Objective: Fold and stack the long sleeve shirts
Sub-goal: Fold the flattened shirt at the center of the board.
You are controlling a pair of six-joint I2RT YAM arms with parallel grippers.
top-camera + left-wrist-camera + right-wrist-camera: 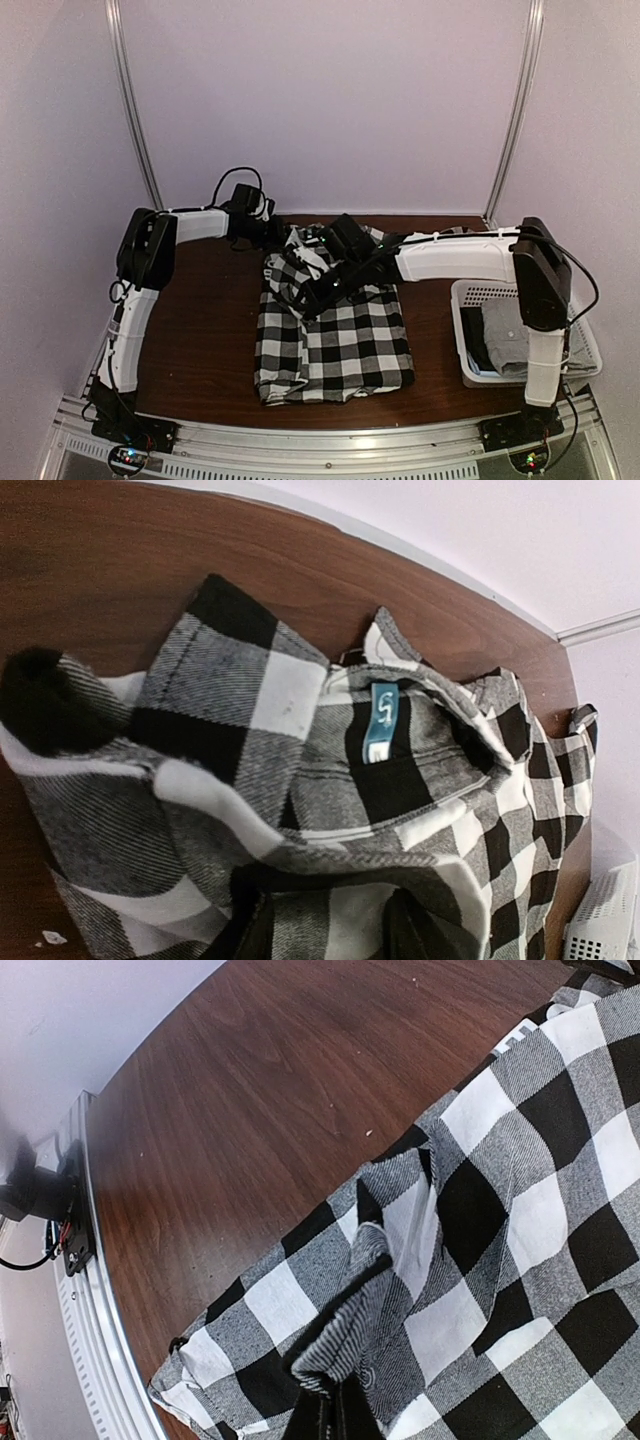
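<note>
Furthest from the basket (463, 338), the left end effector (335, 935) sits at the far end of the check shirt (335, 340). Its fingers (252, 932) stand partly apart with bunched cloth between them, but I cannot tell whether they pinch it. Just beyond them the collar lies rumpled, showing a blue label (381, 723). The check shirt lies on the brown table (210, 320), just left of the basket and not touching it. Its near part is spread flat and its far part is heaped. The right end effector (328, 1420) is over the shirt's middle, closed on a raised ridge of the check cloth. The basket stands on the table, and in it lies the grey shirt (505, 335), crumpled.
</note>
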